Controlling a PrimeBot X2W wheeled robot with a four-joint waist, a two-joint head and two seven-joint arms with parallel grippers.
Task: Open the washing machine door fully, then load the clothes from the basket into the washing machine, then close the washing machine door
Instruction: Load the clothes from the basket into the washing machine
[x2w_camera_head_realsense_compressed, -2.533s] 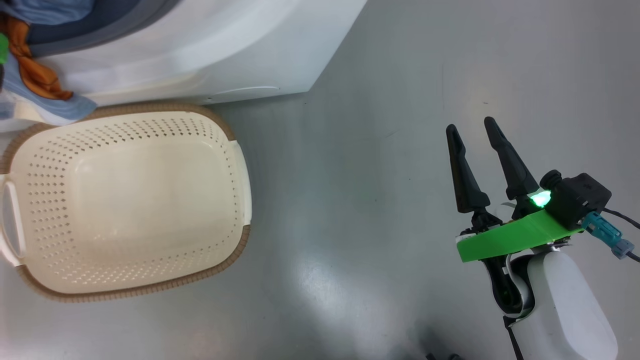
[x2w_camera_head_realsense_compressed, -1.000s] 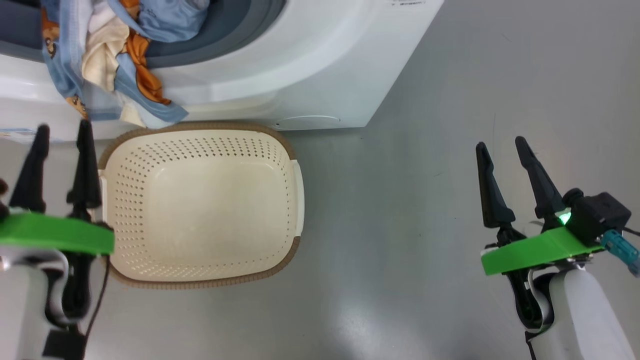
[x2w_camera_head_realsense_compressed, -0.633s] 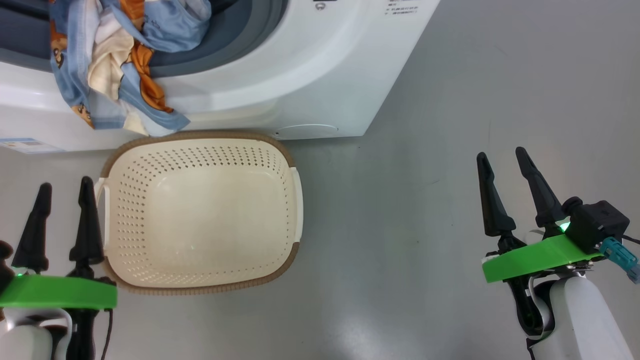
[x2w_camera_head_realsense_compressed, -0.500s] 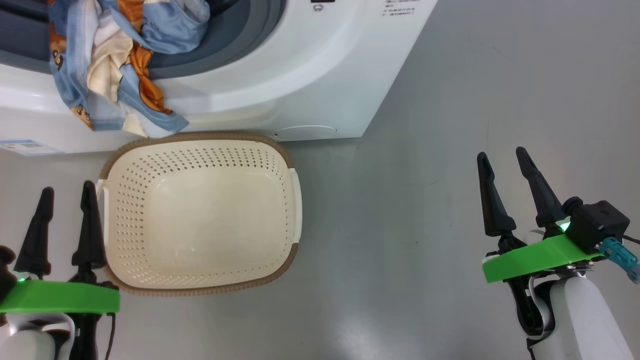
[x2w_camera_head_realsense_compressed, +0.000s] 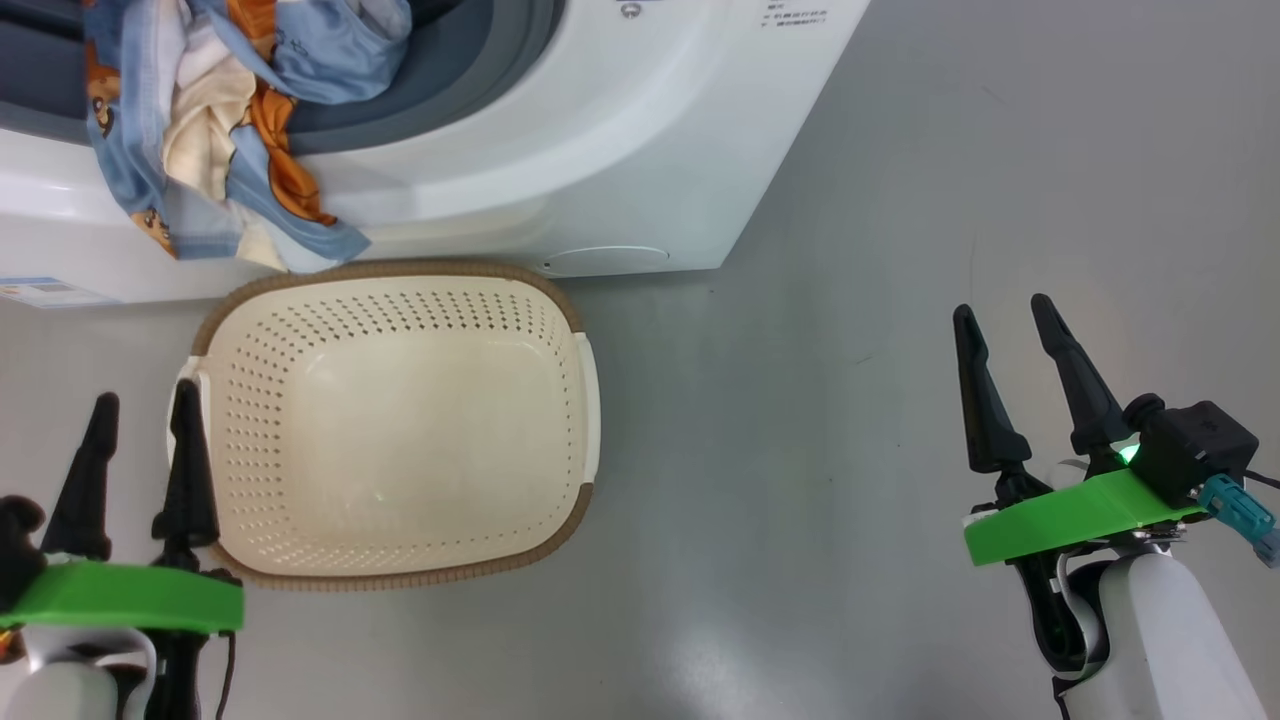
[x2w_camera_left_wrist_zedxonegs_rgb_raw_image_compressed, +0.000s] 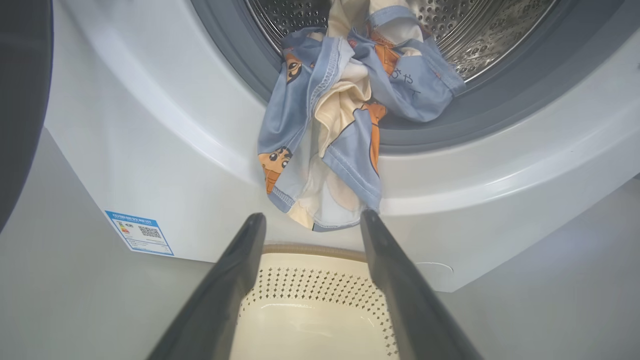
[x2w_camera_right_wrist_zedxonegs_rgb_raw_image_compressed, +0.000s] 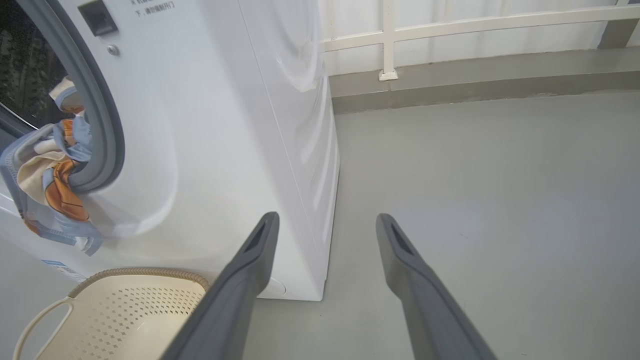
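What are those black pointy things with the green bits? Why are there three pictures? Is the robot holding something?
Those are a robot's two hands, called grippers. Each has two long dark fingers. One picture comes from a camera on the robot's head, looking down. There the left gripper is at the lower left and the right gripper is at the lower right. The other two pictures come from small cameras on its wrists, looking along the fingers. On the grey floor stands a cream basket. It is empty, and it sits right in front of a white washing machine. The blue cartoon clothes hang half out of the machine's round opening, down over its front. Both grippers are open and hold nothing.
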